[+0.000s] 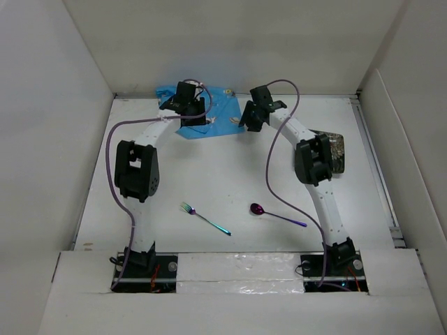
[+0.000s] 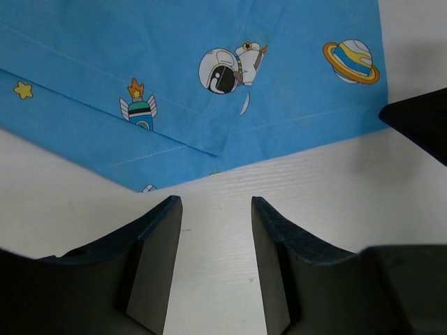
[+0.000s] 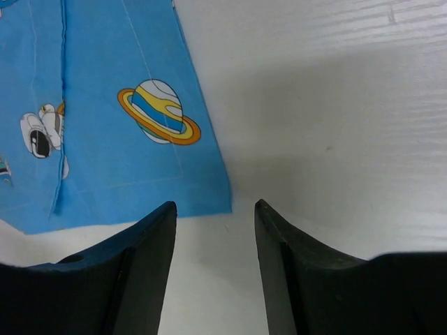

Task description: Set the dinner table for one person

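A blue space-print placemat (image 1: 209, 112) lies partly folded at the far middle of the white dinner table (image 1: 230, 181). My left gripper (image 1: 187, 115) is open and empty over its near edge; the left wrist view shows the folded cloth (image 2: 195, 77) just beyond the fingertips (image 2: 171, 209). My right gripper (image 1: 250, 118) is open and empty at the mat's right near corner (image 3: 209, 188). An iridescent fork (image 1: 204, 218) and a purple spoon (image 1: 276, 213) lie on the table near the front.
A dark patterned plate (image 1: 338, 150) lies at the right, partly hidden behind the right arm. White walls border the table on the left, back and right. A purple cable loops along each arm.
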